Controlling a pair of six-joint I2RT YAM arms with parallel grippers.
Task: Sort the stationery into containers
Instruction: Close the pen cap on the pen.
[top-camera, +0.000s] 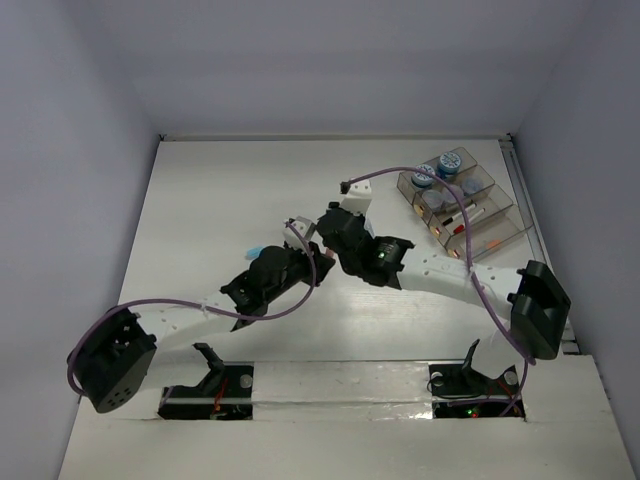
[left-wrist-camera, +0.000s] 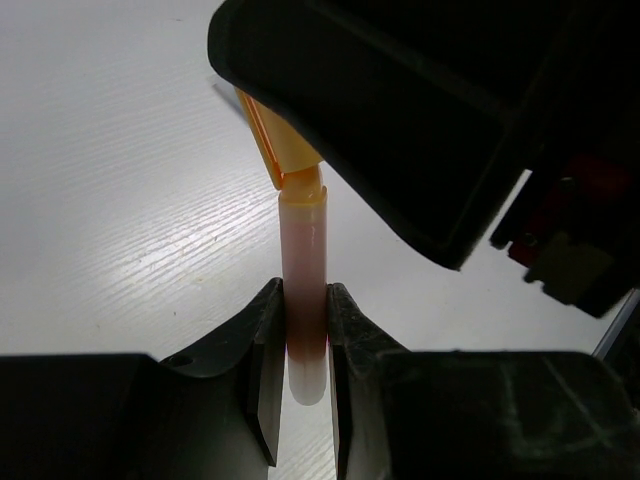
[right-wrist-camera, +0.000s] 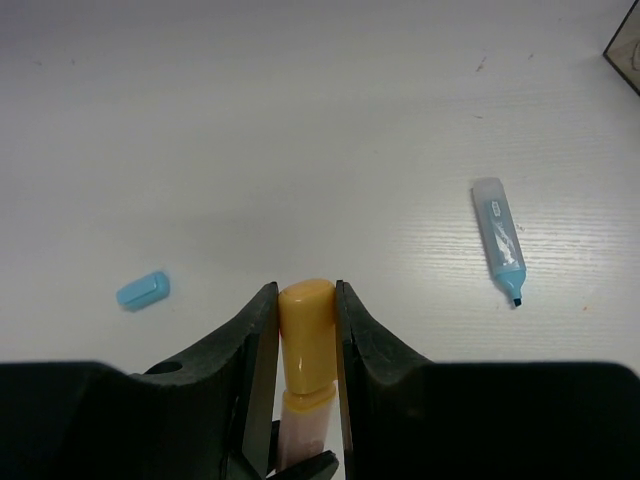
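Both arms meet over the table (top-camera: 200, 200), well left of the organiser tray (top-camera: 505, 232) in the top view. The left gripper (left-wrist-camera: 303, 295) has its fingers pinching the lower body of a pink stick (left-wrist-camera: 303, 250), which stands between the two pads. The right gripper (right-wrist-camera: 303, 295) has its fingers clamped on the stick's orange cap (right-wrist-camera: 305, 310). The cap does not look fully seated on the stick, though the joint is partly hidden.

An uncapped blue marker (right-wrist-camera: 497, 235) lies flat on the table, tip pointing away from the tray's corner (right-wrist-camera: 625, 50). A loose blue cap (right-wrist-camera: 143, 290) lies farther from the tray, well apart from the marker.

In the tray, round jars (top-camera: 448, 168) with blue lids fill the far compartments. Thin pens and an orange stick (top-camera: 490, 241) lie in the nearer ones.
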